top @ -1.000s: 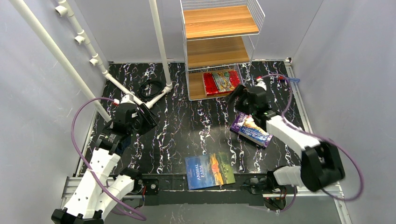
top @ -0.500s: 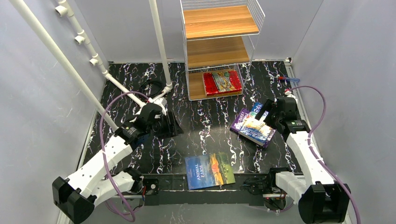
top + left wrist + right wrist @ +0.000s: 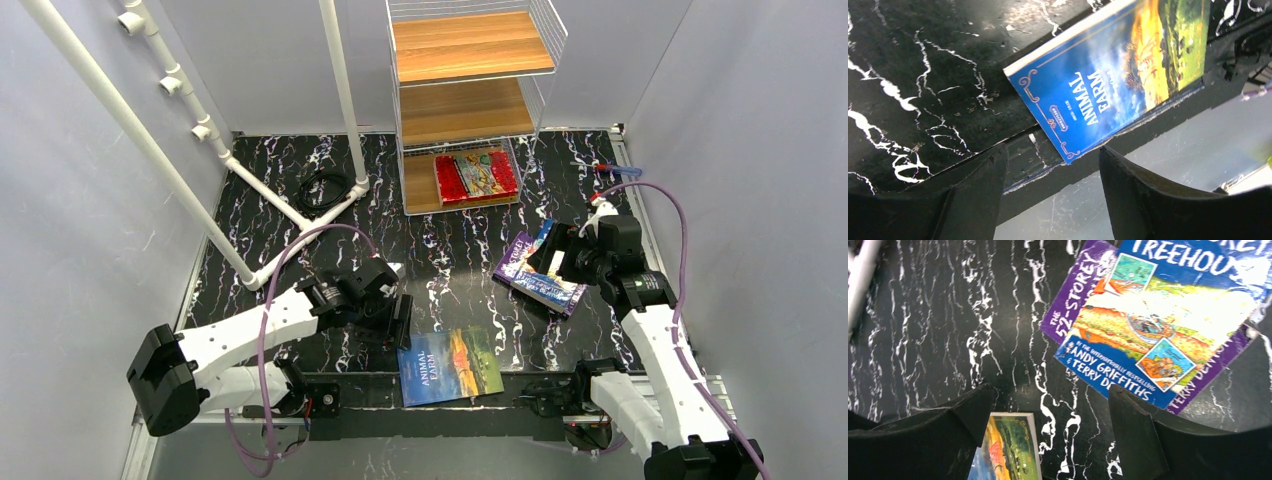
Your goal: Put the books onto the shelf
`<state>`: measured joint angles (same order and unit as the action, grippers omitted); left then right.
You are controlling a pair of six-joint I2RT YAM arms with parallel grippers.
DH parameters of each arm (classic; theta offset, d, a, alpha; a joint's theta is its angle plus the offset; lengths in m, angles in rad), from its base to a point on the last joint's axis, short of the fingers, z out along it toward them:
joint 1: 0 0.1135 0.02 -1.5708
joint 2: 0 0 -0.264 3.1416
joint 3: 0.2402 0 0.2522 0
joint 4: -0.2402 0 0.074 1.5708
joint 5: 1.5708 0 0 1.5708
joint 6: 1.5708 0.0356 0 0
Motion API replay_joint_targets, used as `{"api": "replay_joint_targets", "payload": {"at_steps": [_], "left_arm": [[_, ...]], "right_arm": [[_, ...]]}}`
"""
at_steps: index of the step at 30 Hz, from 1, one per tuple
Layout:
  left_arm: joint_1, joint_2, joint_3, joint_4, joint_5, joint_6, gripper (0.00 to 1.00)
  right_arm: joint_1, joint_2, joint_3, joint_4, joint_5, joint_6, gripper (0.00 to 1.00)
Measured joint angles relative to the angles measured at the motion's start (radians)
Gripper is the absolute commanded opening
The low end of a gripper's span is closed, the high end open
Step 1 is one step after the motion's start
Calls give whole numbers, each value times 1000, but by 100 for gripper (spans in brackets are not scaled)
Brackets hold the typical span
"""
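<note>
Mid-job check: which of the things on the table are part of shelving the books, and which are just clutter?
Job: shelf; red book on its bottom board; Animal Farm book; blue Treehouse book atop purple book.
Lying about: white pipe frame; black cable coil; small red-and-blue item.

The shelf (image 3: 470,48) stands at the back of the counter (image 3: 450,260), one book (image 3: 476,175) on its lowest board — two stacked books (image 3: 535,275) at right, Animal Farm (image 3: 449,366) at the near edge.
</note>
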<state>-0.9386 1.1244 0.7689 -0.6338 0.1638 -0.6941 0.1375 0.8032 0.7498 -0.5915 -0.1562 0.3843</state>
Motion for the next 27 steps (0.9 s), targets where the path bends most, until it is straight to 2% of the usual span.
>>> {"api": "replay_joint_targets", "payload": {"at_steps": [3,5,8,12,19,27], "left_arm": [[-2,-4,-12,-1,-26,-50,66],[-14,-3,-11,18,-39,-27,68],[-27,37,28,24,-40,95,70],[-42,186,171,32,-25,327,70],[-59,448,309,39,106,675,69],[-60,629,431,-31,259,850,66]], "right_arm": [[16,-10,0,-1,-40,-8,91],[25,-12,-1,-2,-62,-14,91],[35,-11,-11,-2,-89,-16,91],[45,-11,-21,-3,-110,-13,92],[48,-15,-21,-5,-115,-1,92],[48,-29,-27,-6,-116,6,92]]}}
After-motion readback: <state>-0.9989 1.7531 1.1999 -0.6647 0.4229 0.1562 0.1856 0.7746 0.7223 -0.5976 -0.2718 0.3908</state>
